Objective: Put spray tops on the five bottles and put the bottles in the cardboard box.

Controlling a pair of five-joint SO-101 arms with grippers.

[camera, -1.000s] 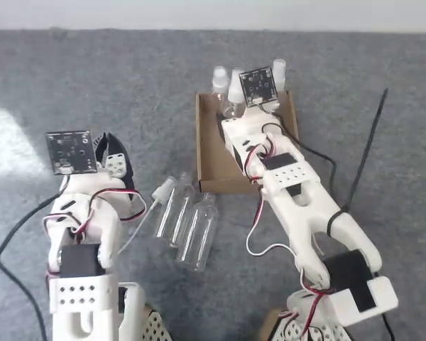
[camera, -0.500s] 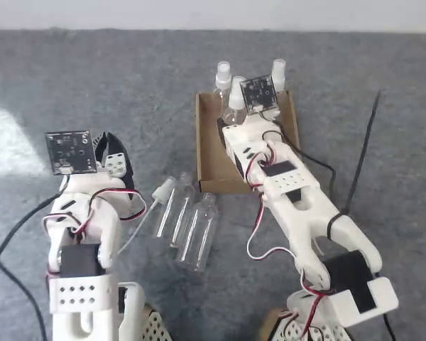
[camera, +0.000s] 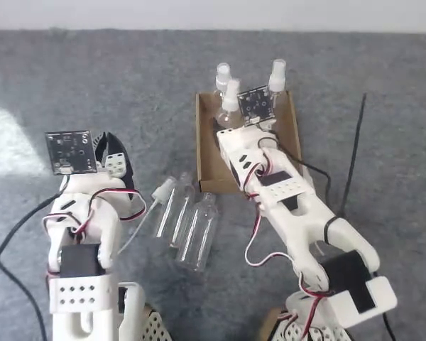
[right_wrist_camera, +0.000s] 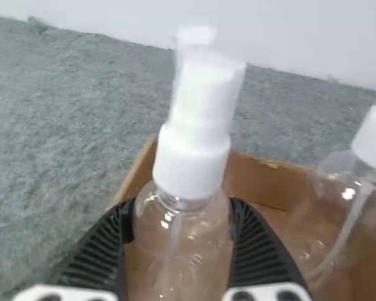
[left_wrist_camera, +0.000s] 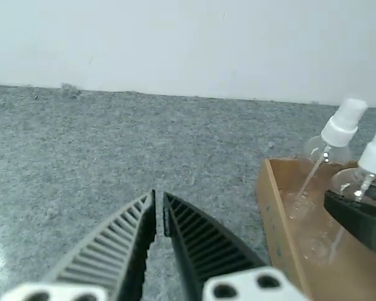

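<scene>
The right gripper [right_wrist_camera: 182, 235] grasps a bottle [right_wrist_camera: 191, 157] over the box [camera: 207, 150]; released tilted, it may topple neighbours [camera: 277, 72] at 12 o'clock.

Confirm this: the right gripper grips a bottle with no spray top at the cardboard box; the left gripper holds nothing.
Wrong on the top: the right wrist view shows a white spray top on the bottle in the right gripper. It is at the cardboard box, and the left gripper holds nothing.
</scene>
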